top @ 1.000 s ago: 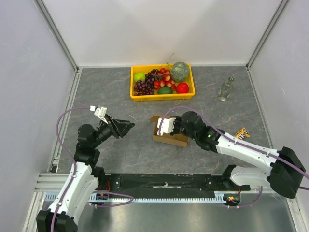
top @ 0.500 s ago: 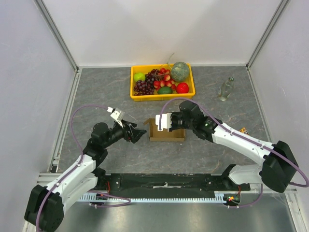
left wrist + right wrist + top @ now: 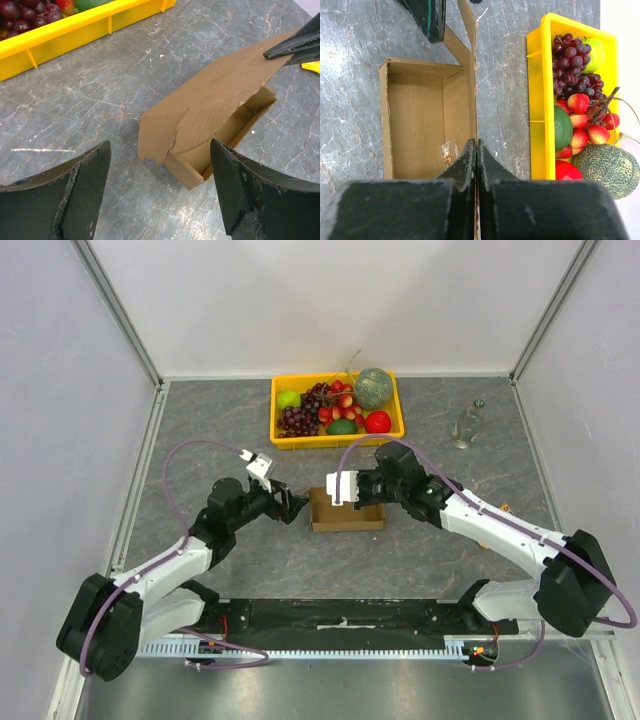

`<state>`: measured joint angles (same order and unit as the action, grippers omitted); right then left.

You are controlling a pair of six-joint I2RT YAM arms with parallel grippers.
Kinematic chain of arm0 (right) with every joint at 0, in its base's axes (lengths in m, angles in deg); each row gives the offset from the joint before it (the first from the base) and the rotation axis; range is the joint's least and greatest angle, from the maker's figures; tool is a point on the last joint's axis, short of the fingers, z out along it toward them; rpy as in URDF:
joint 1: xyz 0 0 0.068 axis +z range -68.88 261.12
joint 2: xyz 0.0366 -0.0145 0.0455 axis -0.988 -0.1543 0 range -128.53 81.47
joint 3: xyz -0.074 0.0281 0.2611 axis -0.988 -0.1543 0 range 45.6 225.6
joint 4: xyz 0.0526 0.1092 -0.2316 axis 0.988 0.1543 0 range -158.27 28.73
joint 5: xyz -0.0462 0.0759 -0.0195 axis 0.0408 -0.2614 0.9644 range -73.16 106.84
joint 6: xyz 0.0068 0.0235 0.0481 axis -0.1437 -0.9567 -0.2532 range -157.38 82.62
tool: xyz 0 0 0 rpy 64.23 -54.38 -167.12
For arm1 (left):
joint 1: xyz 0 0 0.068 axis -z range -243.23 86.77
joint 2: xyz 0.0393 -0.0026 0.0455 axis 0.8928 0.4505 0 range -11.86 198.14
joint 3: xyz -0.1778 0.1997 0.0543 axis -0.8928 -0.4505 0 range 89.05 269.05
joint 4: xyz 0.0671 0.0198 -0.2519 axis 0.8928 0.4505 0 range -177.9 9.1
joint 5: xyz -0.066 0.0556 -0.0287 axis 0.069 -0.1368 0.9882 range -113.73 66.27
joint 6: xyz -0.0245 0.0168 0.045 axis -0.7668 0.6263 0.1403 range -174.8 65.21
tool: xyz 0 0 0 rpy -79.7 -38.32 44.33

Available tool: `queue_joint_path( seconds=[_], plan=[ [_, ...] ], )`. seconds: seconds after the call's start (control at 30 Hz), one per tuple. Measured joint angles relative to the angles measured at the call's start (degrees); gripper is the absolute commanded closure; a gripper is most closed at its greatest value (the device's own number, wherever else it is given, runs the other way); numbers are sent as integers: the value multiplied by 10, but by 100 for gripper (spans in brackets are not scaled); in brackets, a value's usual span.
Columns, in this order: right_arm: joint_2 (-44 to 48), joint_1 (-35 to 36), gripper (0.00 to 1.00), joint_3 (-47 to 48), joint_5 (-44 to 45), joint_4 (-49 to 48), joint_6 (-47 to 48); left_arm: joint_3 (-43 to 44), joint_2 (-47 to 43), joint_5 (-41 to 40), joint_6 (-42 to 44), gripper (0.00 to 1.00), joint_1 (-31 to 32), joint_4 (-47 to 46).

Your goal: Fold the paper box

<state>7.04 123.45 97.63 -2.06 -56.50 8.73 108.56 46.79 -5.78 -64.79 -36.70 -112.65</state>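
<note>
Paper box (image 3: 347, 512) has walls up, lid (image 3: 225, 85) not yet closed; my left gripper (image 3: 295, 507) gapes beside it, right gripper (image 3: 476, 142) pinched together.

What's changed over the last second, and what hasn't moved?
The left gripper reached in to the right and now sits open at the left end of the paper box, not touching it. The right gripper, still shut on the box's raised flap, straightened the box from its skew and drew it slightly farther away. The yellow crate and the bottle stayed put.
</note>
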Motion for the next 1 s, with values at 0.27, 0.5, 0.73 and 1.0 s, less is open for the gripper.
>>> queue_joint_path(
  seconds=[0.27,0.5,0.73,1.0],
  plan=[
    [-5,-12,100,14,-28,14,0,27,67,-41,42,20,49,-24],
    [-10,-20,100,25,-48,29,-1,28,71,-79,57,41,54,-24],
    [-15,-23,98,30,-55,33,-1,35,74,-95,63,58,54,-24],
    [-26,-28,82,42,-57,34,-18,42,93,-94,64,74,55,-22]
  ],
)
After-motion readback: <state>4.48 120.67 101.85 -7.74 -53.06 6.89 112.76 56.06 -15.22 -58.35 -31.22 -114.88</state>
